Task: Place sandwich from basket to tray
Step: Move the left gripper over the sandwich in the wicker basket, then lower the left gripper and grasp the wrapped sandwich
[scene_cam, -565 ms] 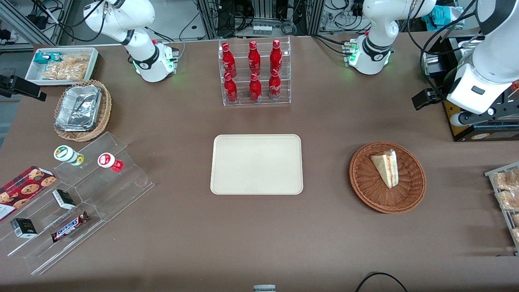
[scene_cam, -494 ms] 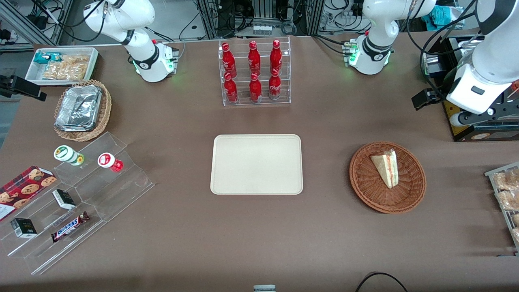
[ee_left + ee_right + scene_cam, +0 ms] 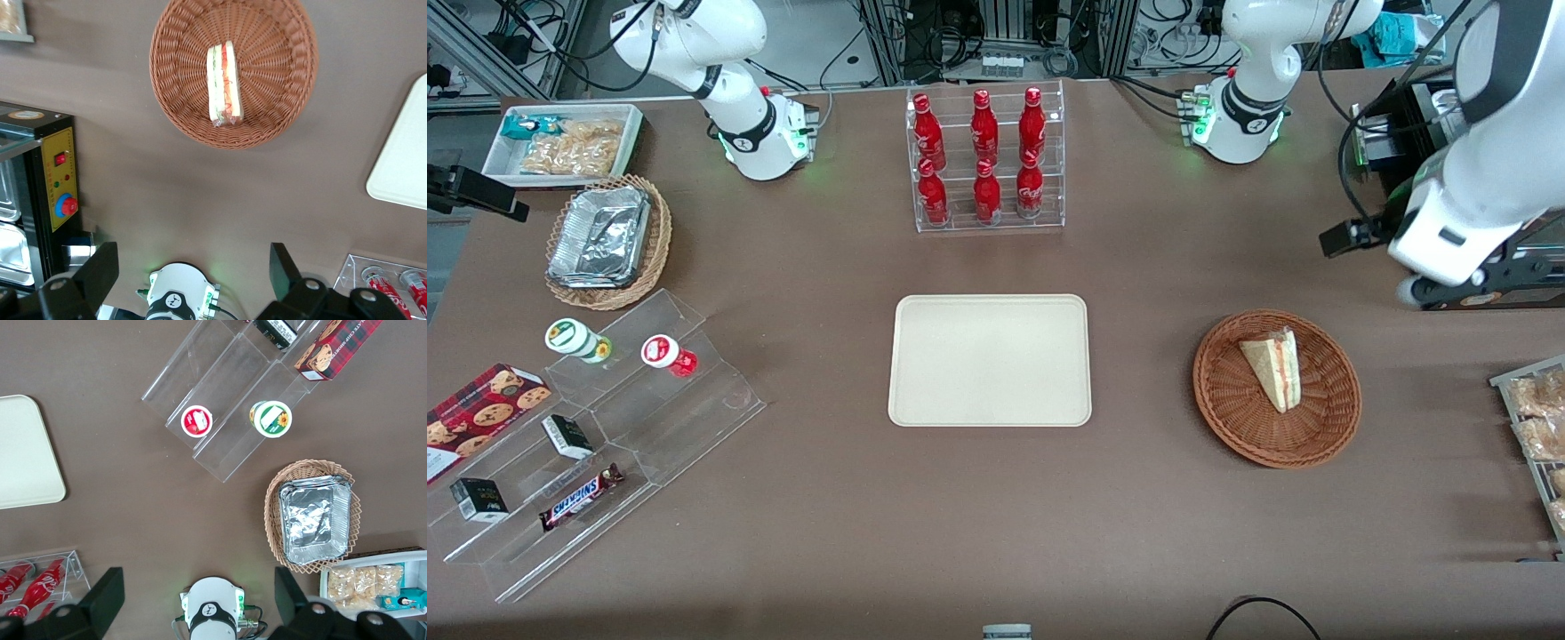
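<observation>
The sandwich (image 3: 1276,369) (image 3: 223,83), a pale wedge with red and green filling, lies in the round reddish-brown basket (image 3: 1232,418) (image 3: 180,107). The cream tray (image 3: 989,360) (image 3: 407,160) sits at the table's middle with nothing on it. My gripper (image 3: 193,257) hangs high above the table, farther from the front camera than the basket and toward the working arm's end. Its black fingers (image 3: 100,270) stand wide apart and hold nothing. In the front view its white hand (image 3: 1449,231) shows above a black appliance.
A black appliance with a yellow panel (image 3: 1476,276) (image 3: 57,180) stands under the hand. A rack of red bottles (image 3: 985,160) is farther from the front camera than the tray. A wire tray of baked goods (image 3: 1534,427) is at the working arm's end; an acrylic snack stand (image 3: 605,427) is at the parked arm's.
My hand has moved a little nearer the front camera and toward the basket. The sandwich, basket and tray have not moved.
</observation>
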You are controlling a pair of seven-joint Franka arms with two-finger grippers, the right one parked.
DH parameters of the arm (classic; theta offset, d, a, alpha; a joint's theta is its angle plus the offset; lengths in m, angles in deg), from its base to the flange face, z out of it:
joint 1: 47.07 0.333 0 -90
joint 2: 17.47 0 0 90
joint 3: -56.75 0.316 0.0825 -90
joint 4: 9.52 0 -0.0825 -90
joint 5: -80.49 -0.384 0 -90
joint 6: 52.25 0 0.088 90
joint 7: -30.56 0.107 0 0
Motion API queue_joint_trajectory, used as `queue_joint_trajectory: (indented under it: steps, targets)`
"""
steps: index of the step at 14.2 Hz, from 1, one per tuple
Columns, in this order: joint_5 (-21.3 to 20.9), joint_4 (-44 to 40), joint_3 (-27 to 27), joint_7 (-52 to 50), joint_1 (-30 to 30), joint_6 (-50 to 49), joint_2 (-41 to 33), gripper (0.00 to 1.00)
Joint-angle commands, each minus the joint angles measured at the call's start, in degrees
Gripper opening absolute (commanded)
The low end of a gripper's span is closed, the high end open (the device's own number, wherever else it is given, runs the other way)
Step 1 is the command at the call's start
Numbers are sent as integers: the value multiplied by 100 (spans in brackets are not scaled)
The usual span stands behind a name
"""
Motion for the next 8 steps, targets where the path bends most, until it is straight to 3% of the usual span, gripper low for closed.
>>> queue_joint_trajectory:
  steps: [1, 5, 8]
  targets:
    - [-34, 20, 26, -69, 158, 472, 680, 100]
    - [54, 1238, 27, -165, 440, 2305, 849, 100]
    - [45, 1900, 27, -885, 440, 3503, 989, 100]
